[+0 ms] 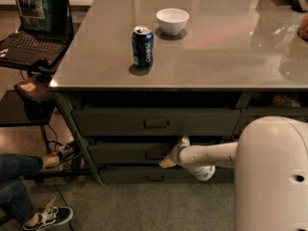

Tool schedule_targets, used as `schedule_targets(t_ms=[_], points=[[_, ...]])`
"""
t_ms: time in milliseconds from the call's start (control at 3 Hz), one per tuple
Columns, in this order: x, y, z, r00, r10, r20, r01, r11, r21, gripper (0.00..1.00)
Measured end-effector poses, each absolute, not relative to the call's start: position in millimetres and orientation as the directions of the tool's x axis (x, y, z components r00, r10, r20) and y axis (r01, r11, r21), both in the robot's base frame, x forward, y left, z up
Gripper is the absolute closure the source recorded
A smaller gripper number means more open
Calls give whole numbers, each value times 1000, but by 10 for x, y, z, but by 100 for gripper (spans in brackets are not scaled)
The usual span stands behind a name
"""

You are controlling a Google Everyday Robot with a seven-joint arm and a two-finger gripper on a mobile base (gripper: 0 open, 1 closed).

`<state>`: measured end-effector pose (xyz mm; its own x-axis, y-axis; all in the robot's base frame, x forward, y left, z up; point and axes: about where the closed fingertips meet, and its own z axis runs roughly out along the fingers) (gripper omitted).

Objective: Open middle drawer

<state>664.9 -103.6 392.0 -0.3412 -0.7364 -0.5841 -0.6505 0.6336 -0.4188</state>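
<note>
step: reaching for the pull handle (155,155), by my judgement
middle drawer (120,153): under the bench (216,57), appears shut
gripper (169,159): just right of the pull handle; fully open
next: probably grasp, then pull straight nearward

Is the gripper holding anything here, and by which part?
No, it is open and holds nothing. The gripper is up against the middle drawer front, beside its pull handle; a grasp is not visible.
</note>
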Motion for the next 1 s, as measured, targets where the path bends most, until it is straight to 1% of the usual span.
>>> schedule_targets(t_ms=[333, 667, 1000], points=[[6653, -1026, 3934, -341, -736, -584, -650, 634, -419, 0], [6653, -1025, 3934, -341, -736, -584, -651, 634, -419, 19], [6653, -1025, 3934, -341, -736, -584, -651, 634, -419, 42]])
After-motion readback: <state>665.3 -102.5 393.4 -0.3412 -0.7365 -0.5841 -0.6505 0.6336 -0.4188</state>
